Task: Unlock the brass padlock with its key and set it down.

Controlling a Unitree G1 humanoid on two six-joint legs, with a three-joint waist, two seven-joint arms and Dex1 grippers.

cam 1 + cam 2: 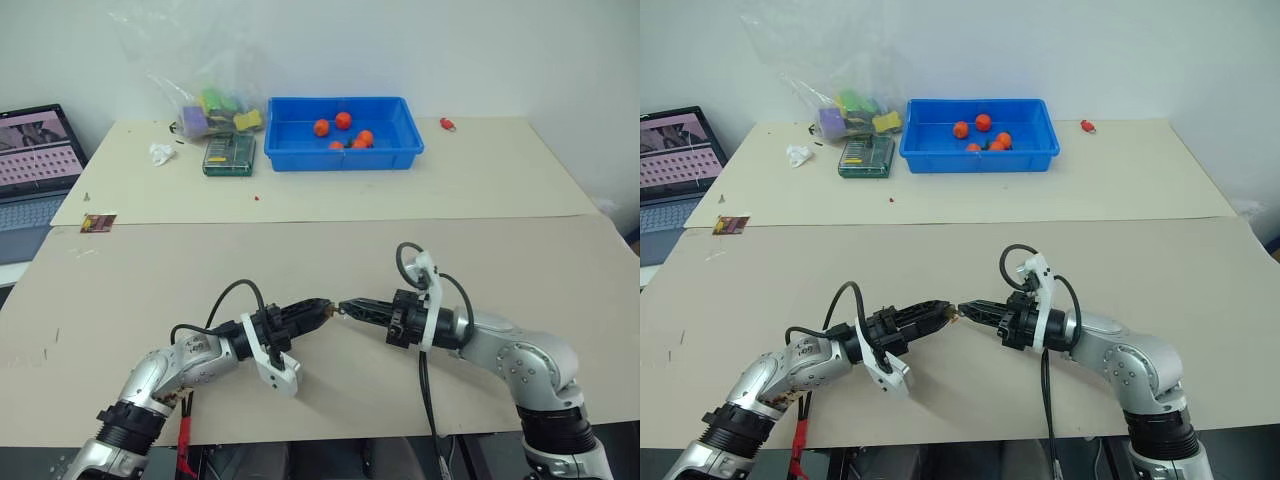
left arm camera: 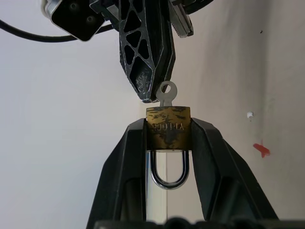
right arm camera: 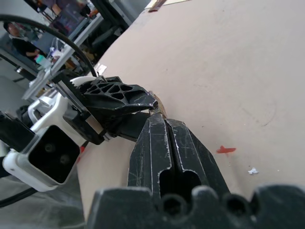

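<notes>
Left gripper (image 2: 168,131) clamps brass padlock (image 2: 168,126), key (image 2: 167,93) inserted; right gripper (image 3: 160,117) closed beside key; blue bin (image 1: 343,131) far behind

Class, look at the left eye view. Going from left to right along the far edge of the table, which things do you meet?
Laptop → crumpled white scrap → clear bag of coloured items → blue bin holding orange balls → small red object.

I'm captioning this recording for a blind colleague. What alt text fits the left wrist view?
The brass padlock is clamped between the left gripper's two black fingers, its silver shackle hanging in the gap between them. The key sticks out of the padlock's far end, and the shut right gripper has its tips beside the key's round head, above the beige table.
</notes>
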